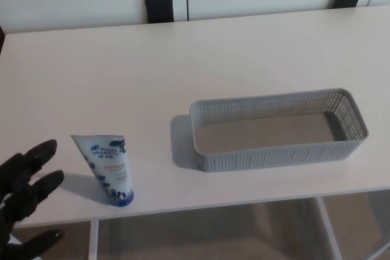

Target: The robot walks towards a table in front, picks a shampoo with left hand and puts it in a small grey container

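Observation:
A white shampoo tube [108,169] with blue print stands upright on its blue cap near the table's front left edge. My black left hand [24,194] shows at the lower left corner, open with fingers spread, a short gap to the left of the tube and not touching it. The small grey perforated container [344,106] lies right of centre on the table, with nothing inside. My right hand does not show.
The white table [183,59] spans the view, its front edge running close below the tube and container. White cabinet doors with two black brackets [159,8] stand behind it. White table legs and floor show below the edge.

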`<state>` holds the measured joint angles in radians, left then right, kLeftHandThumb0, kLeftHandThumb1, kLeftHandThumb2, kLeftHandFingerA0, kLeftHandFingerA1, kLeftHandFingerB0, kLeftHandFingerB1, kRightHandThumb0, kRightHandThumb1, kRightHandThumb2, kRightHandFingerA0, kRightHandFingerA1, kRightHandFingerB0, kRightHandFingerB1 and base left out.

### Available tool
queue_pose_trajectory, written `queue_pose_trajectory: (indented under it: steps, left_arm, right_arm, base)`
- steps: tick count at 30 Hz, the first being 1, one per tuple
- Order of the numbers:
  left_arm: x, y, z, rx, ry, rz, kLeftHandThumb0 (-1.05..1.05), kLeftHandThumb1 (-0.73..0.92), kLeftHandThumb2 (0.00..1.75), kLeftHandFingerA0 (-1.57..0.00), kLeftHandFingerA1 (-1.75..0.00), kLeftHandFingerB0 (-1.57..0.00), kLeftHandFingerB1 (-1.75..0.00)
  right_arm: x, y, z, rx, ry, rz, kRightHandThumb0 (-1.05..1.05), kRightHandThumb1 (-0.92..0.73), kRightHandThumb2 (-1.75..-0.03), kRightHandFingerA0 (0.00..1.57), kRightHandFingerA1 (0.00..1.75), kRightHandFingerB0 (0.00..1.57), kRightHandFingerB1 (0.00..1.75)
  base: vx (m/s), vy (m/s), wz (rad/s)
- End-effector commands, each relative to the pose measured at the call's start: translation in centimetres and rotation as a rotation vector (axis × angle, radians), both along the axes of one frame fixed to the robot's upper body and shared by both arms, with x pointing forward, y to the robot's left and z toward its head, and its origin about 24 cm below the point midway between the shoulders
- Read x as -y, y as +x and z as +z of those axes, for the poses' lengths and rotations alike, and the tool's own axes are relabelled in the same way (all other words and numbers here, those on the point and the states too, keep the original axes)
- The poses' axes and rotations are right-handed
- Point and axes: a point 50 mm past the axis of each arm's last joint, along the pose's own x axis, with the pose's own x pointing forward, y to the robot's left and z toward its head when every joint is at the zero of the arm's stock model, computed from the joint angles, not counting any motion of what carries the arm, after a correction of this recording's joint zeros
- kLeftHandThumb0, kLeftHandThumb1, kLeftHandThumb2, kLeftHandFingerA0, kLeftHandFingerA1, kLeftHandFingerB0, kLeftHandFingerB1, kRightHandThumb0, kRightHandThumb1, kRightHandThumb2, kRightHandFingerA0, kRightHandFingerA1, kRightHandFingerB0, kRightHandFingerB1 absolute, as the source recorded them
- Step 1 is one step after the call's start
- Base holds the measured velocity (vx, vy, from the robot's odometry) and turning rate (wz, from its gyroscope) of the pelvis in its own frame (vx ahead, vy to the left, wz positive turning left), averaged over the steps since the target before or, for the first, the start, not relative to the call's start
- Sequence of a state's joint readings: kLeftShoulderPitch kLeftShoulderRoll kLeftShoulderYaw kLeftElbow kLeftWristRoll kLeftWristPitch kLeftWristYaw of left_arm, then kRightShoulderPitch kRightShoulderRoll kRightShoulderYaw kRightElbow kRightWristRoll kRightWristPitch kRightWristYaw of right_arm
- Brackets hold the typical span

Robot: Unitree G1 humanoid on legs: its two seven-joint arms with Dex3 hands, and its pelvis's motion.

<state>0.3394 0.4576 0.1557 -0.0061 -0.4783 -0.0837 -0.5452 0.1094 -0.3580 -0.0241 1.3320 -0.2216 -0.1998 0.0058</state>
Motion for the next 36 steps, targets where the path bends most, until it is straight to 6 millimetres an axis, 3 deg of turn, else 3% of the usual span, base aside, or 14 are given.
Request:
queue_pose_trajectory:
  steps: [1, 13, 36]
  left_arm:
    - [-0.5, 0.6, -1.1, -0.053, 0.026, 0.032, -0.56, 0.36, 0.71, 0.0, -0.19, 0.0, -0.09]
    - [0.1, 2.0, -1.6, -0.054, 0.056, 0.041, -0.47, 0.32, 0.68, 0.0, -0.23, 0.0, -0.15]
    - [1.3, 2.3, -2.2, -0.076, 0.05, 0.033, -0.49, 0.33, 0.71, -0.01, -0.29, -0.01, -0.18]
  right_arm:
    - [0.3, -0.3, 0.1, -0.008, -0.005, -0.028, -0.31, -0.72, -0.61, 0.65, 0.44, 0.52, 0.38]
    - [0.2, -0.4, 0.0, 0.006, 0.009, -0.036, -0.3, -0.72, -0.61, 0.63, 0.44, 0.51, 0.39]
    - [0.2, -0.8, 0.0, -0.034, 0.023, -0.011, -0.31, -0.71, -0.61, 0.61, 0.43, 0.52, 0.39]
  base:
    - [0.0, 0.0, 0.0]
    - [0.0, 0.0, 0.0]
    - [0.0, 0.0, 0.0]
